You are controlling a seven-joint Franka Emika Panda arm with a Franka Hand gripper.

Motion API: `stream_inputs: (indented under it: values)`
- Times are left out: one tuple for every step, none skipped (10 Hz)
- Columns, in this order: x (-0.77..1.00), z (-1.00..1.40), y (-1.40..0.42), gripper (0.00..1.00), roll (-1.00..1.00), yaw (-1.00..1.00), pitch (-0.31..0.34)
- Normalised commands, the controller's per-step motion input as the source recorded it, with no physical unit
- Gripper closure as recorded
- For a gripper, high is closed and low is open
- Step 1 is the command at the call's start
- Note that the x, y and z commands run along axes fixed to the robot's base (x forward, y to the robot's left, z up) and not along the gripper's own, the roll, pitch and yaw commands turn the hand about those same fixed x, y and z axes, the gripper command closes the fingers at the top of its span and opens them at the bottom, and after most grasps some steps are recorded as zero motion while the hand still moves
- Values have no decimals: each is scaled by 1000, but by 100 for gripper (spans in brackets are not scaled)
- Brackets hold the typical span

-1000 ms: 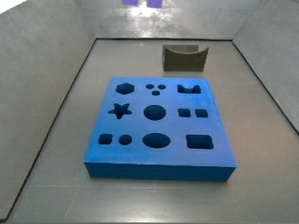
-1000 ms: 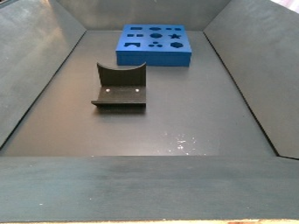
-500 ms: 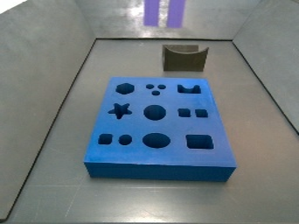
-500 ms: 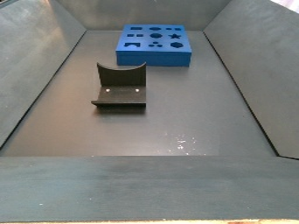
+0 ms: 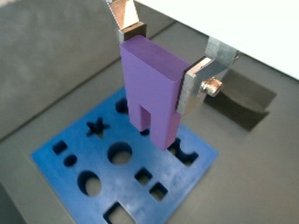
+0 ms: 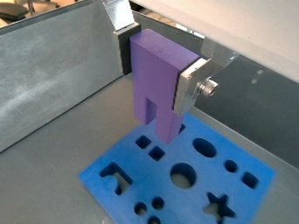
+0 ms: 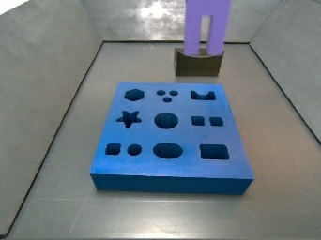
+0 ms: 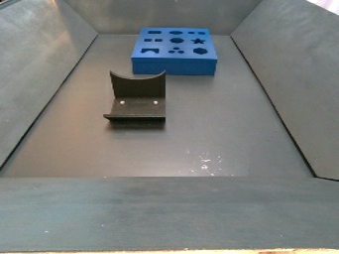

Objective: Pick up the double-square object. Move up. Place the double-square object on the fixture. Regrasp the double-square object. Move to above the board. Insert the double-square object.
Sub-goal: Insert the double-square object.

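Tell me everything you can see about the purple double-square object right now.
The double-square object is a smooth, lilac, plastic-looking bar with a notch at its lower end forming two square prongs. It hangs upright, prongs down, clamped near its top between the gripper's silver fingers. Both wrist views show it in the air above the blue board, touching nothing else. In a side view its prongs appear in front of the dark fixture.

We count one gripper (image 5: 163, 54), one double-square object (image 5: 155, 86), one board (image 7: 166, 134), one fixture (image 8: 135, 99).
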Motion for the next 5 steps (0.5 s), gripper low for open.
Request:
stream_inputs:
  values:
    - [437,-537,-283,100,240,0,-6]
    - [440,-534,-274,100,211,0,0]
    - [454,-517,-214,100,183,0,-6]
    - [474,-523,-149,100,171,0,0]
    - [497,-494,-71,100,131,3,0]
